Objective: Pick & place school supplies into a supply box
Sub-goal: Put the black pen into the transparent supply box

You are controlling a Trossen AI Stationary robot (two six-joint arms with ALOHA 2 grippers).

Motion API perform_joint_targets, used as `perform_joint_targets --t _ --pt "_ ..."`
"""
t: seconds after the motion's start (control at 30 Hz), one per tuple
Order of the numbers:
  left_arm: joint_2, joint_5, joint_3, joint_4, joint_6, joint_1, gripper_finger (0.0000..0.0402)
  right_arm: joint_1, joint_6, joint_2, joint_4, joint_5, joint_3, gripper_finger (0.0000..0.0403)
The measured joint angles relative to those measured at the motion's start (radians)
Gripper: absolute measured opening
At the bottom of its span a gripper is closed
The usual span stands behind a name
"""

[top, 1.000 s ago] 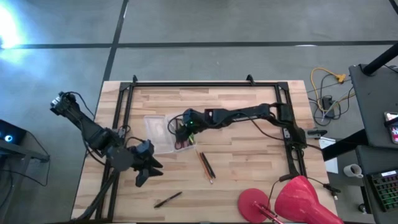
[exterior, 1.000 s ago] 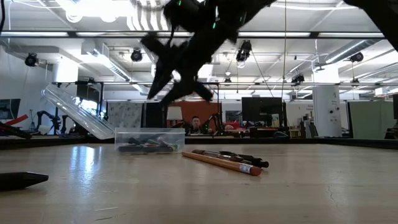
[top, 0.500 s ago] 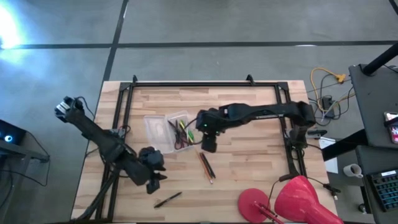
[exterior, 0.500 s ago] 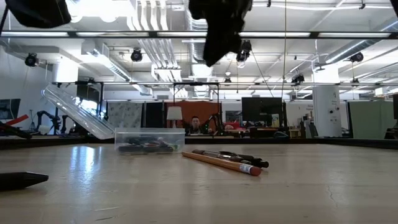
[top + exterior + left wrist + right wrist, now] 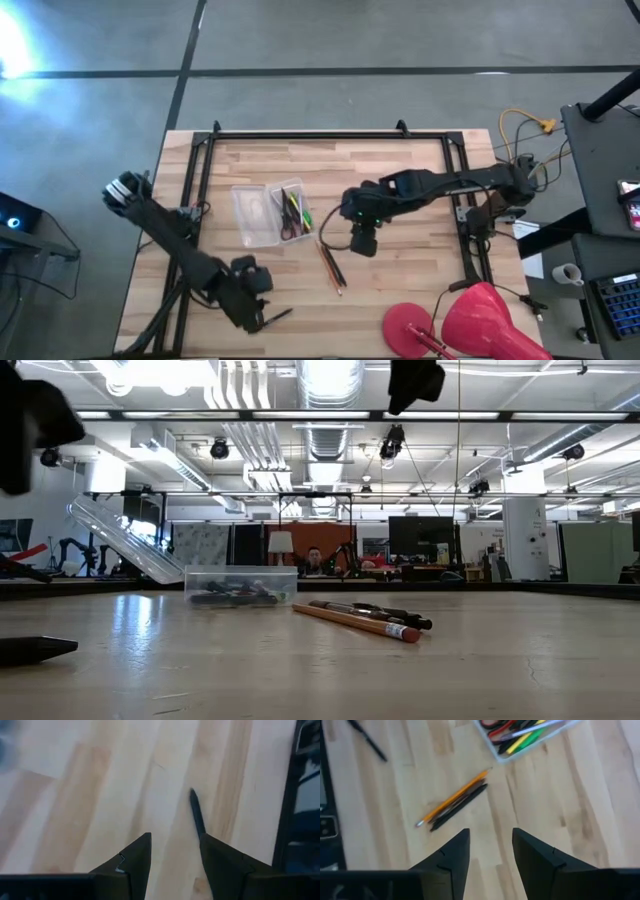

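Observation:
The clear supply box (image 5: 291,211) stands open near the table's middle, its lid (image 5: 253,216) laid out to the left. It holds red-handled scissors, a green and a yellow pen (image 5: 525,735). An orange pencil (image 5: 455,797) and a black pen (image 5: 461,806) lie side by side on the table right of the box. Another black pen (image 5: 271,320) lies near the near edge. My left gripper (image 5: 175,837) is open, above that black pen's end (image 5: 197,815). My right gripper (image 5: 491,832) is open, empty, in the air right of the pencil pair (image 5: 332,265).
A big red and pink round object (image 5: 478,325) sits at the near right corner. A black frame rail (image 5: 200,190) runs around the tabletop. The low view shows the box (image 5: 240,585), its raised lid (image 5: 125,540) and the pencil pair (image 5: 360,620). Bare wood lies right of my right gripper.
My right gripper has drawn back from above the box toward the table's right and slightly near, and it has risen in the low view. My left gripper has swung toward the near edge and rightward, ending beside the lone black pen. The supplies have stayed put.

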Motion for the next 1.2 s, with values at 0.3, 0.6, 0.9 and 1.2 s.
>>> perform_joint_targets --t 0.3,0.6,0.9,1.2 --pt "0.303 -0.008 0.270 -0.193 -0.008 -0.097 0.0152 0.086 -0.006 -0.012 0.001 0.001 -0.002 0.0129" --pt "0.500 -0.008 0.442 -0.264 -0.084 -0.097 0.0152 0.095 -0.010 -0.011 0.001 0.003 -0.006 0.0136" --pt "0.499 0.088 0.308 -0.160 -0.221 -0.070 0.0078 0.096 -0.006 -0.011 0.003 0.003 -0.007 0.0129" --pt "0.450 0.204 0.226 -0.044 -0.197 0.003 0.0010 0.098 0.018 -0.010 0.003 0.003 -0.007 0.0132"
